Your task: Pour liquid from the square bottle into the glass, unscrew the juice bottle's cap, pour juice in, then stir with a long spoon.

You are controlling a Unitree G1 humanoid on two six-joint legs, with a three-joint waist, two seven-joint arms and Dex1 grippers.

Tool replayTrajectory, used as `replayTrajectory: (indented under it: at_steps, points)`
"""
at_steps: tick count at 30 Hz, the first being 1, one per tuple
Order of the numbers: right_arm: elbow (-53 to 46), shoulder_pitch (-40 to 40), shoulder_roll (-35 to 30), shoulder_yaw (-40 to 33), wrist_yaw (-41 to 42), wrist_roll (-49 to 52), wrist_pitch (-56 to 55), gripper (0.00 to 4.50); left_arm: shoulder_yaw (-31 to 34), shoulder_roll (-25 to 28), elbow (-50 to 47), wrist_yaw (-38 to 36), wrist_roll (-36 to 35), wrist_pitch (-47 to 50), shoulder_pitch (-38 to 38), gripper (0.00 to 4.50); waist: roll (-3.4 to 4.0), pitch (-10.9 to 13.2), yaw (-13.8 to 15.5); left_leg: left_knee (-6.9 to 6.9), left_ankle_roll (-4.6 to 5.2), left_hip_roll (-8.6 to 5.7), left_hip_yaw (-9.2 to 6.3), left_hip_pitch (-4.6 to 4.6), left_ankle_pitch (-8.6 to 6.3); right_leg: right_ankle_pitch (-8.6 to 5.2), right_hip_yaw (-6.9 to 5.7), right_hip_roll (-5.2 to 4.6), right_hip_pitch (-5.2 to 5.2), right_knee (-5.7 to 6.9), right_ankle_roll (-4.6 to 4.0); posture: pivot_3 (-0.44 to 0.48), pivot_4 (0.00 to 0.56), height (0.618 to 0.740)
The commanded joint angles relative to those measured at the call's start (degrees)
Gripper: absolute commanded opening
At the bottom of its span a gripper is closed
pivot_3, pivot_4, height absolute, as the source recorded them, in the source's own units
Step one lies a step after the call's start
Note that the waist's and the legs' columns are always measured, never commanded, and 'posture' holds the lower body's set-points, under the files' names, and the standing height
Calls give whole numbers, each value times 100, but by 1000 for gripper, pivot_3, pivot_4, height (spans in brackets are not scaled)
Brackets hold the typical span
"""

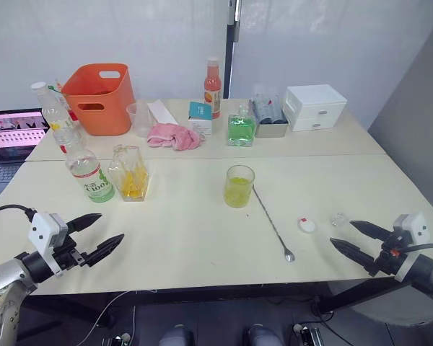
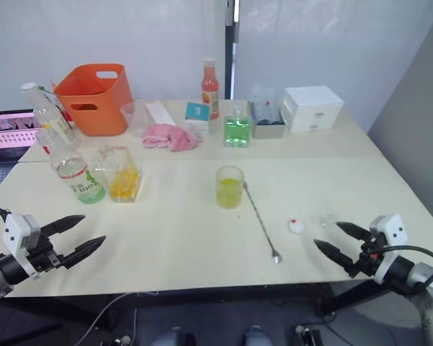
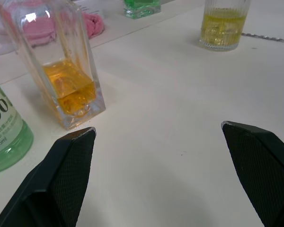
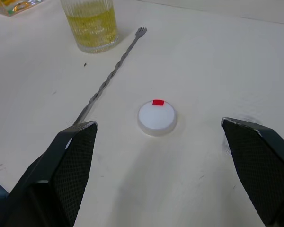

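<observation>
The glass [image 1: 239, 186] stands mid-table, more than half full of yellow-green liquid. To its right the long spoon [image 1: 273, 224] lies flat, bowl toward me. The white cap [image 1: 307, 225] rests on the table further right. The square bottle [image 1: 130, 173], with orange liquid at its bottom, stands at the left beside the juice bottle [image 1: 89, 171]. My left gripper [image 1: 110, 228] hovers open near the front left edge, pointing to the right of the square bottle [image 3: 68, 80]. My right gripper [image 1: 342, 233] is open at the front right, and the cap [image 4: 156, 117] lies just ahead between its fingers.
Along the back stand an orange basket [image 1: 97, 99], a pink cloth [image 1: 175, 135], a green square bottle [image 1: 240, 130], an orange-red bottle [image 1: 213, 88] and a white drawer box [image 1: 315, 107]. A laptop [image 1: 13, 135] sits far left. A small clear object [image 1: 338, 218] lies right of the cap.
</observation>
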Motion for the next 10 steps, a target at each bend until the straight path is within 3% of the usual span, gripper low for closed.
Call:
replayTrajectory:
  at_steps: [1, 10]
  points:
    - [45, -7, -153, -46, 52, -15, -193, 4441, 22, 16, -8, 3, 56, -175, 6, 4500, 0, 0, 13, 0, 0, 0, 0, 0, 0, 0, 0, -1, 0, 0, 0, 0, 150, 715]
    - [86, -84, -239, 1, 70, 40, -129, 4441, 53, 41, 132, -82, 125, -416, 190, 4500, 0, 0, 13, 0, 0, 6, 0, 1, 0, 0, 0, -1, -1, 2, 0, 0, 150, 715]
